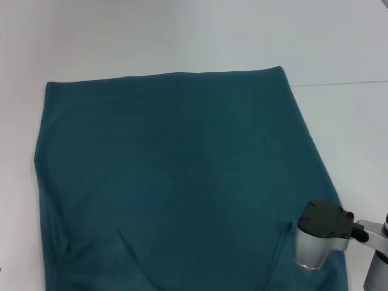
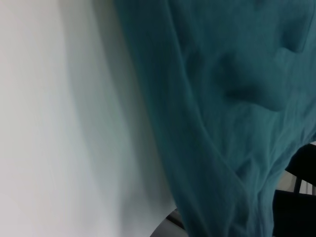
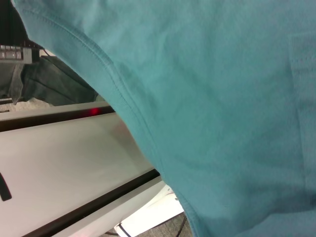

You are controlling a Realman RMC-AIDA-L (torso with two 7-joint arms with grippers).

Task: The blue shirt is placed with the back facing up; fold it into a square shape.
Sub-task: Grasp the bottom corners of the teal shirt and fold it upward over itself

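- The blue shirt is lying spread across the white table, plain side up, with its straight far edge running across the middle of the table and its near part running out of the head view.
- Two soft creases are showing in the fabric near the robot, one toward the left and one toward the right.
- The right gripper is sitting at the shirt's near right edge, its black and silver wrist housing resting over the fabric; whether its fingers are spread or closed, I cannot tell.
- The right wrist view is showing the shirt from very close, with a stitched hem curving across the picture and the table edge beyond it.
- The left gripper is not appearing in any view; its state cannot be told.
- The left wrist view is showing rumpled shirt fabric lying against the white table.
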